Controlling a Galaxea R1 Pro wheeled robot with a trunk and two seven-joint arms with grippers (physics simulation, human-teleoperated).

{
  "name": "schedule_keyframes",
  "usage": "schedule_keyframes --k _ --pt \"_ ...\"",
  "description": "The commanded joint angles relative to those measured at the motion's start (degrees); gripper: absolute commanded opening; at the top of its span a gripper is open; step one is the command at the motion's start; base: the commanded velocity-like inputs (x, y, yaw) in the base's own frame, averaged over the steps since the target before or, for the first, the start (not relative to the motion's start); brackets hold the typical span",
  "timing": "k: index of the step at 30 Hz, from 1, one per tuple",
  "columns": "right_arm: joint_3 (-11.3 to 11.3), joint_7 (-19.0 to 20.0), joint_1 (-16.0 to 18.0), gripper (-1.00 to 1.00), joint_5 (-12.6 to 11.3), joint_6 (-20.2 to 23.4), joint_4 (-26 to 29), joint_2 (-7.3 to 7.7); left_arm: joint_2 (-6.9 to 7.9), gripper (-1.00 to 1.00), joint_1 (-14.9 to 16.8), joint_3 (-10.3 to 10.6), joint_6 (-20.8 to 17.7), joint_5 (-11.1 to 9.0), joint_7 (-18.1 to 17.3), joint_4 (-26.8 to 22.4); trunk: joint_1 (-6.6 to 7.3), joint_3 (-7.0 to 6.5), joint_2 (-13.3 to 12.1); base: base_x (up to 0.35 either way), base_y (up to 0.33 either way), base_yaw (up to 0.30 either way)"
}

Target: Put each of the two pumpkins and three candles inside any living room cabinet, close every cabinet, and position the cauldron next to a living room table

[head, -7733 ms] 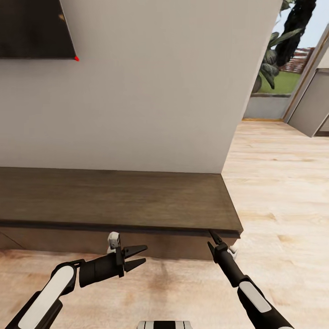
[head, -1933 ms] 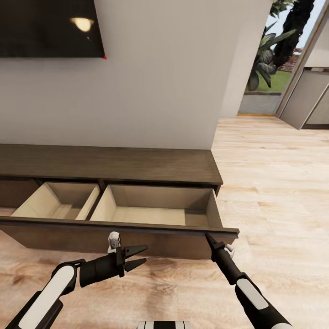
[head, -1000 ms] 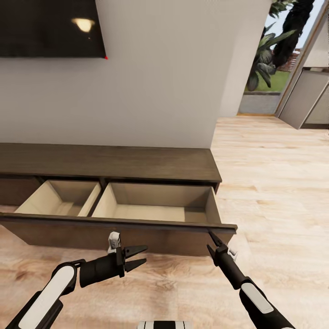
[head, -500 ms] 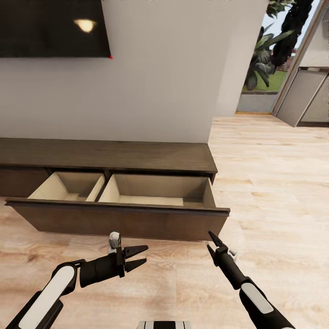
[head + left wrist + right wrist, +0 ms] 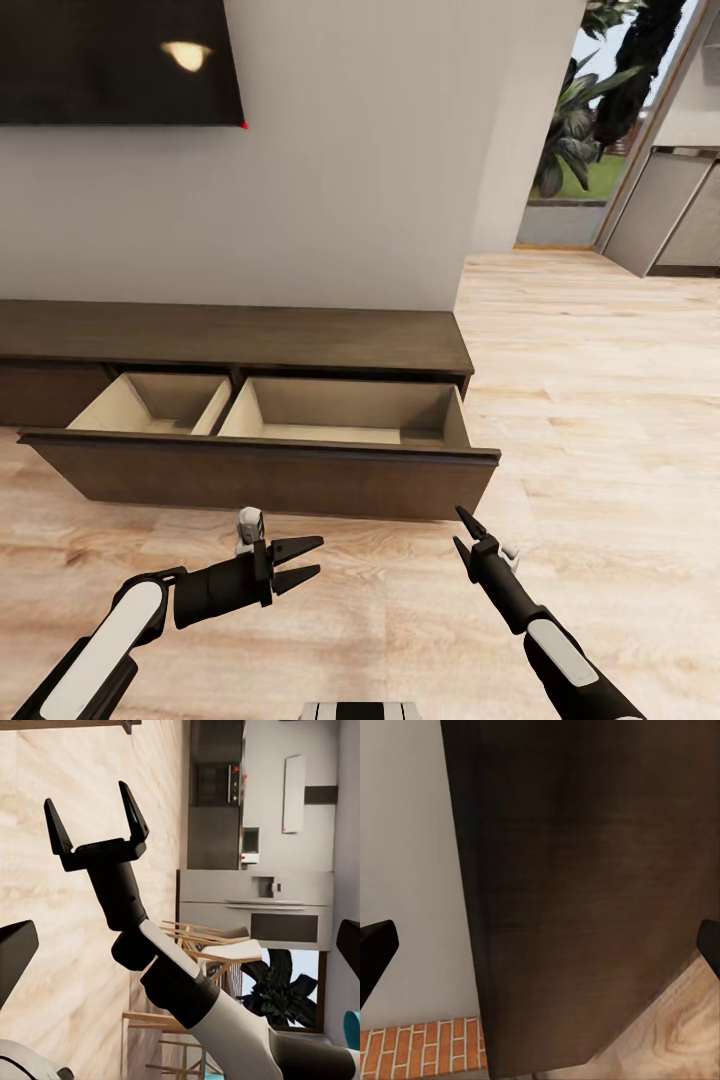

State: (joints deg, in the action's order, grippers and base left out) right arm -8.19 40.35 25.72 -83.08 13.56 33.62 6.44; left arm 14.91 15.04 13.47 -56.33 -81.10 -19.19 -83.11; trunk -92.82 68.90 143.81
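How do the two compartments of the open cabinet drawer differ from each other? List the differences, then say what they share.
1. The right compartment is clearly wider than the left compartment.
2. The right compartment sits at the cabinet end nearest the open floor and lies in front of the right gripper; the left compartment lies farther along, beyond the left gripper.

Shared: both are pulled out behind one dark drawer front, have pale wood insides, and hold nothing visible.

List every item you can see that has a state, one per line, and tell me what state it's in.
Cabinet: drawer pulled out, both pale compartments empty.
Left hand: open, holding nothing, low over the floor.
Right hand: open, empty, clear of the drawer front.
TV: screen dark, reflecting a lamp.
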Motion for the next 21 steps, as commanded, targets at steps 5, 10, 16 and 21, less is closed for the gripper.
schedule_keyframes --k 5,10,16,21 --pt "-0.31 0.09 0.04 1.00 -0.47 0.53 0.09 0.06 0.03 1.00 0.05 -0.03 -0.06 0.33 -0.35 0.07 0.09 -0.62 -0.02 0.000 0.000 0.000" --pt "-0.37 0.18 0.05 1.00 -0.35 1.14 0.21 0.05 0.02 1.00 0.05 -0.17 -0.08 0.26 -0.33 0.24 0.09 -0.62 -0.02 0.000 0.000 0.000" --pt "-0.61 0.34 0.04 1.00 -0.37 2.15 0.77 0.10 -0.95 1.00 0.07 -0.20 -0.02 0.24 -0.32 0.21 0.17 -1.29 -0.06 0.000 0.000 0.000" --pt "-0.94 0.56 0.04 1.00 -0.30 3.98 0.43 0.07 -1.17 1.00 0.06 -0.16 -0.06 0.24 -0.23 0.30 0.30 -2.40 -0.13 0.000 0.000 0.000"
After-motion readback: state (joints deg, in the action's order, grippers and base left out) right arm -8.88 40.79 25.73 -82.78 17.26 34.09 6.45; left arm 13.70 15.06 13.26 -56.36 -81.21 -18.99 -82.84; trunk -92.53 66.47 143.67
